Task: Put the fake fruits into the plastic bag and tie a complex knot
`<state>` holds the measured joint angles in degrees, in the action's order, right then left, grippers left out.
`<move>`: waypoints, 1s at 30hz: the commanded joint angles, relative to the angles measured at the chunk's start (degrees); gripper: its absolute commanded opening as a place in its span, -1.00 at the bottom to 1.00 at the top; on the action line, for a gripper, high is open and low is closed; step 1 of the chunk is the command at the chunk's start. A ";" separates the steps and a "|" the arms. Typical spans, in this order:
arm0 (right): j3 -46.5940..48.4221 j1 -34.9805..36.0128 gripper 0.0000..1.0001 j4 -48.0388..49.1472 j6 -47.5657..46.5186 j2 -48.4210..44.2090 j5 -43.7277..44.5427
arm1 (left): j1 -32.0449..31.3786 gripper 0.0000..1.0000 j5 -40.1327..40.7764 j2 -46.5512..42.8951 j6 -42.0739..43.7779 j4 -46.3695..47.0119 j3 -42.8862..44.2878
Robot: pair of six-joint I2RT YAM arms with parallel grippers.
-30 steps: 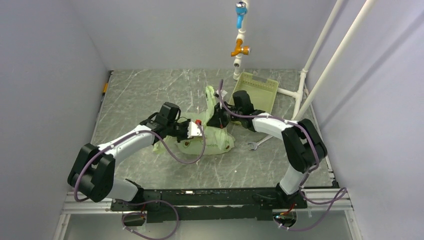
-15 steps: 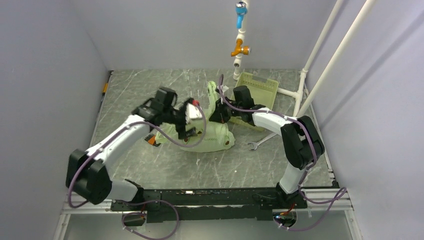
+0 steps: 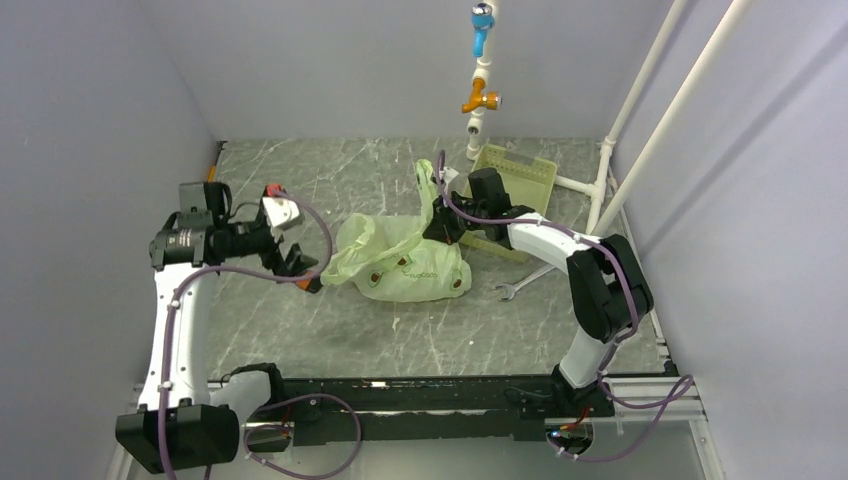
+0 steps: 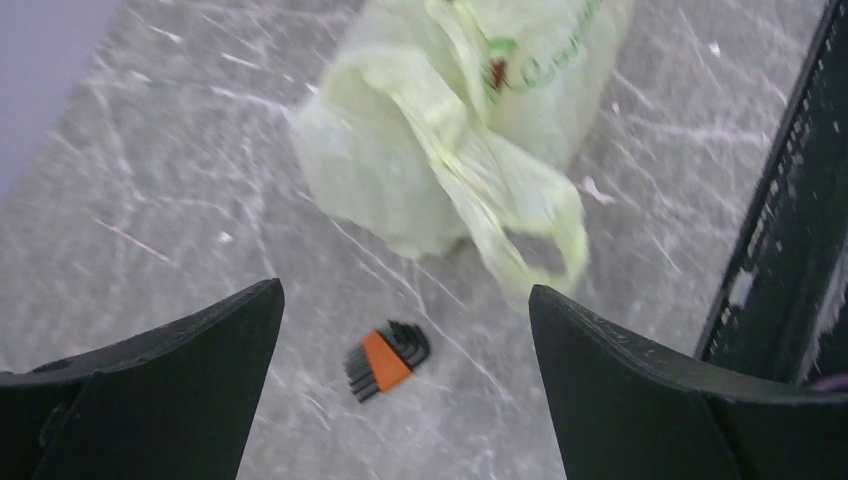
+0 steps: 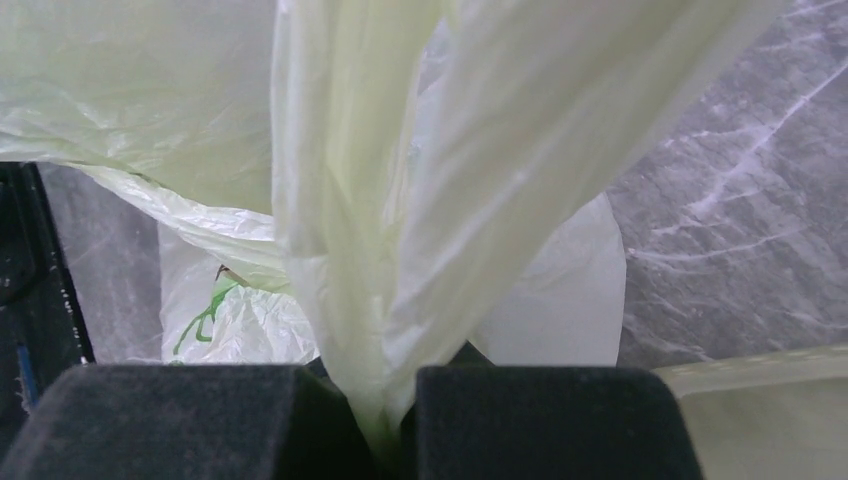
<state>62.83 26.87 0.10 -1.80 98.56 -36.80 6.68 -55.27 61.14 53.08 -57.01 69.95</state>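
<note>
The plastic bag (image 3: 402,260), pale yellow-green and crinkly, lies slumped at the table's middle. My right gripper (image 3: 438,222) is at the bag's far right side, shut on a bunched handle strip (image 5: 345,200) that rises between its pads (image 5: 385,405). My left gripper (image 3: 289,238) hovers left of the bag, apart from it, with its jaws wide and nothing between them (image 4: 405,290). In the left wrist view the bag (image 4: 440,120) lies ahead with one loop handle (image 4: 545,235) loose on the table. The fake fruits are hidden from view.
A small orange-and-black block (image 4: 387,360) lies on the table under my left gripper. A steel wrench (image 3: 520,285) lies right of the bag. A pale green tray (image 3: 520,180) stands at the back right, beside white pipes with valves (image 3: 481,100).
My left gripper has opened, let go of the bag and swung away to the left. The bag's left side has slumped onto the table. The right gripper keeps its grip.
</note>
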 commanded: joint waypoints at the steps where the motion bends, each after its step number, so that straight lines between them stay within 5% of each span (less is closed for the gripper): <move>1: 3.13 -0.88 -1.00 -1.12 -1.84 1.62 1.48 | 2.08 0.99 -1.39 -4.57 14.72 -9.21 -7.38; 6: 4.80 -1.12 -1.00 -1.84 -1.71 2.49 1.14 | 1.89 0.99 -2.73 -9.59 22.57 -3.88 -15.81; 16: 6.77 -1.10 -1.00 -2.61 -2.55 3.26 0.52 | -11.38 0.98 2.27 -11.95 1.99 24.46 -23.64; 19: 6.93 -1.14 -1.00 -2.78 -3.14 3.15 0.32 | -13.25 0.47 3.37 -11.43 -4.09 27.90 -22.44; 24: 7.06 -1.10 -1.00 -3.42 -5.07 2.80 -0.03 | -13.32 -0.99 0.38 -10.26 -14.93 28.64 -15.97; 30: 6.82 -1.11 -1.00 -3.75 -7.84 2.50 -0.28 | -14.34 -1.00 -0.66 -9.28 -25.59 32.91 -8.19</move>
<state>67.55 25.96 -4.08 -6.26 101.58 -36.53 -6.66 -52.82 51.42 37.34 -29.36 55.24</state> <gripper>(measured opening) 0.009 0.014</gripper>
